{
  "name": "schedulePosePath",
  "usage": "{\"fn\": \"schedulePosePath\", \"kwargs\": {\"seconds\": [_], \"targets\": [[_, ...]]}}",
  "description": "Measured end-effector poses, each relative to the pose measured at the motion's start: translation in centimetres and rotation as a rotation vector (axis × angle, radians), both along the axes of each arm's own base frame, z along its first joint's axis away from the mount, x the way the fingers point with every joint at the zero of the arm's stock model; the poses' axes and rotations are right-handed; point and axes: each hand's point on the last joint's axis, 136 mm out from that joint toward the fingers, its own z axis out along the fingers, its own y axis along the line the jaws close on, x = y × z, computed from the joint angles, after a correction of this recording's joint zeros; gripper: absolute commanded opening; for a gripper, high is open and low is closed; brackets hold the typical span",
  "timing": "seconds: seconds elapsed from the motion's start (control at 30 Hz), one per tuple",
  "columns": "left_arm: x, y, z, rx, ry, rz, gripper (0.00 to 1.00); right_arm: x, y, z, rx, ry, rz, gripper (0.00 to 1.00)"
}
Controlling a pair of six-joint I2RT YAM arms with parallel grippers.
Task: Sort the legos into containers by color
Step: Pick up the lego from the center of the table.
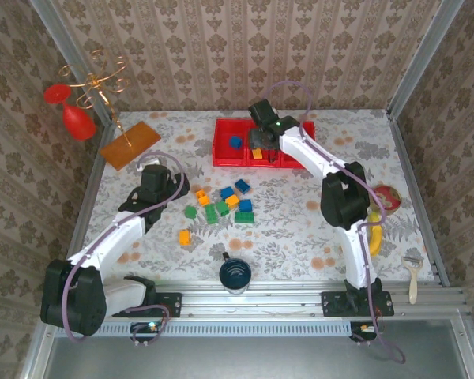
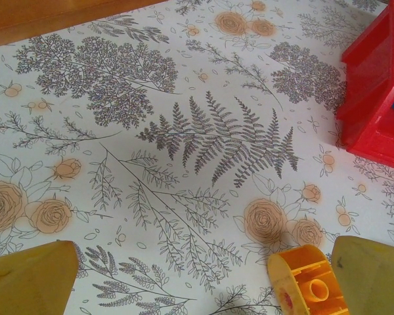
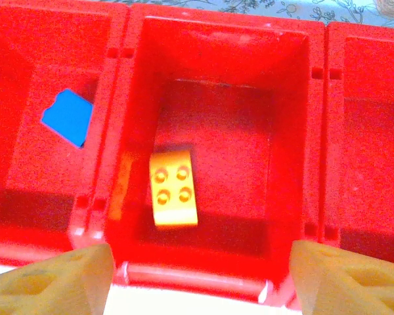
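Right wrist view: orange lego (image 3: 174, 187) lay studs-up in middle compartment of red tray (image 3: 217, 26); blue lego (image 3: 67, 117) in left compartment.
Top view: loose legos (image 1: 221, 207) clustered on table (image 1: 316, 229), nearer than tray.
Right claw (image 3: 200, 285): fingers wide apart over middle compartment, empty.
Left claw (image 2: 200, 289): wide apart, well above table; rounded orange lego (image 2: 308, 285) just beside one finger, ungripped.

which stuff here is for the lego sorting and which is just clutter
For the job: loose legos, red tray, orange brick in its middle compartment, blue brick in its left compartment.
Lying about: blue cup, banana, orange board.
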Motion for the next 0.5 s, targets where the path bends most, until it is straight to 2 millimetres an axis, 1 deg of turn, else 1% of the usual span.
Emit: {"fn": "schedulePosePath", "kwargs": {"seconds": [0.1,0.2,0.33,0.5], "targets": [[-0.1,0.0,-0.2,-0.003,0.004,0.000,1.00,-2.1,0.4,1.5,0.017,-0.009,0.009,0.80],[-0.3,0.2,-0.7,-0.002,0.016,0.003,1.00,-4.7,0.5,2.0,0.028,-0.001,0.015,0.84],[-0.5,0.4,-1.2,-0.010,0.024,0.010,1.00,-7.9,0.6,1.4,0.035,0.027,0.021,0.88],[-0.4,0.4,-1.2,-0.019,0.022,0.006,1.00,-12.1,0.7,-0.3,0.032,0.084,0.026,0.93]]}}
